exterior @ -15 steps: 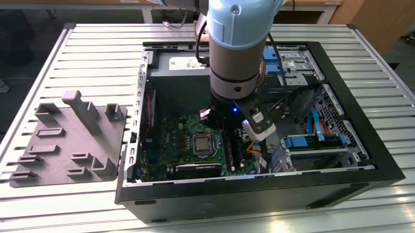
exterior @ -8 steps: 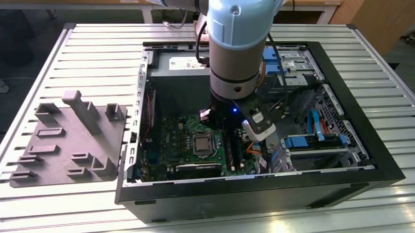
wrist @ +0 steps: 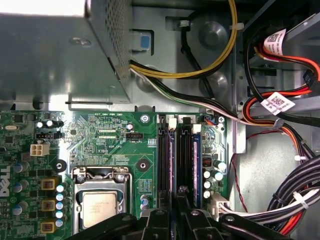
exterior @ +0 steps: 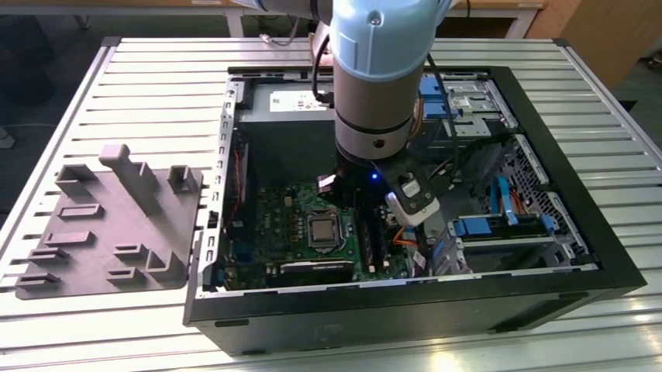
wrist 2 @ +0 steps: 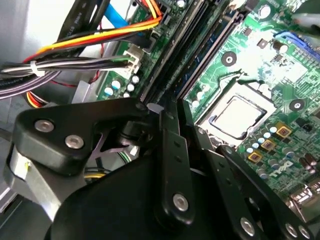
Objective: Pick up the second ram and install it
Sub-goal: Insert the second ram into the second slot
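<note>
The pincer [wrist: 172, 212] hangs low over the slots [wrist: 177, 155] at lower centre of the first wrist view; I cannot tell its grip. Any misalignment could jam the second ram [wrist: 196, 160].

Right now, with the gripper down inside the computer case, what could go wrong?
The gripper hangs just over the narrow memory slots; a small offset could press on the slot edge or the green board. The loose cables lie close beside the slots and may catch on the arm when it moves.
</note>
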Tool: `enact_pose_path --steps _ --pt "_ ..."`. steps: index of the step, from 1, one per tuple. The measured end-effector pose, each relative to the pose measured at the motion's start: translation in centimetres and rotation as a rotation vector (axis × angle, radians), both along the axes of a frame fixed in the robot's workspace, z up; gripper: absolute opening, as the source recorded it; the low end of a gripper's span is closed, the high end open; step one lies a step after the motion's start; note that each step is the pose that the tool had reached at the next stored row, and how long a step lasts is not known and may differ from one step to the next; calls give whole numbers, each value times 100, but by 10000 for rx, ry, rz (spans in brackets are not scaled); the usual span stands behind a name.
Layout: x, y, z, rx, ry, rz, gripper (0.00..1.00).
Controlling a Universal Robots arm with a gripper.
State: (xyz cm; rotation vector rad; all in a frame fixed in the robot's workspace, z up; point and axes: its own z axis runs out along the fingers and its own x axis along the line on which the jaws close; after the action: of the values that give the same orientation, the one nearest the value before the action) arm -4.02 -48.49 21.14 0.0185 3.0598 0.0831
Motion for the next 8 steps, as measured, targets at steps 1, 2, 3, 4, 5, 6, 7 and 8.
enact_pose_path --steps 1,2,3,4,5,6,7,8 --pt "0 0 7 1 0 0 19" --pt "0 1 22 7 -2 0 19" --pt "0 1 47 4 -3 -1 19" --pt "0 0 77 -1 -1 -1 19" --pt "0 0 107 1 -2 0 19" --pt "0 0 139 1 -4 0 19" --pt "0 0 171 -1 -7 0 19" --pt "0 1 205 0 -11 1 19"
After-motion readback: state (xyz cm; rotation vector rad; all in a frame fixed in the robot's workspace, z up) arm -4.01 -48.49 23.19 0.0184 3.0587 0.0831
